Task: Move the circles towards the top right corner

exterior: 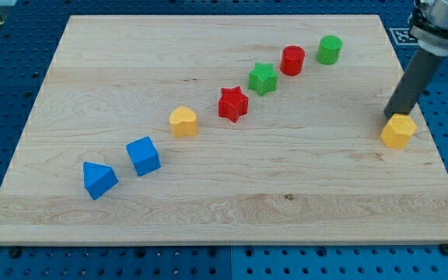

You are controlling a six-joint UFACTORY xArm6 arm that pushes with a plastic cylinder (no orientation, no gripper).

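A green circle block (330, 49) and a red circle block (292, 60) stand side by side near the view's top, right of centre. My tip (390, 117) is at the board's right edge, touching the top-left side of a yellow block (398, 131). The tip is well to the right of and below both circles.
A diagonal row runs down-left from the circles: green star (263, 78), red star (233, 104), yellow heart-shaped block (183, 121), blue cube (143, 155), blue triangular block (99, 180). The wooden board (224, 218) lies on a blue perforated table.
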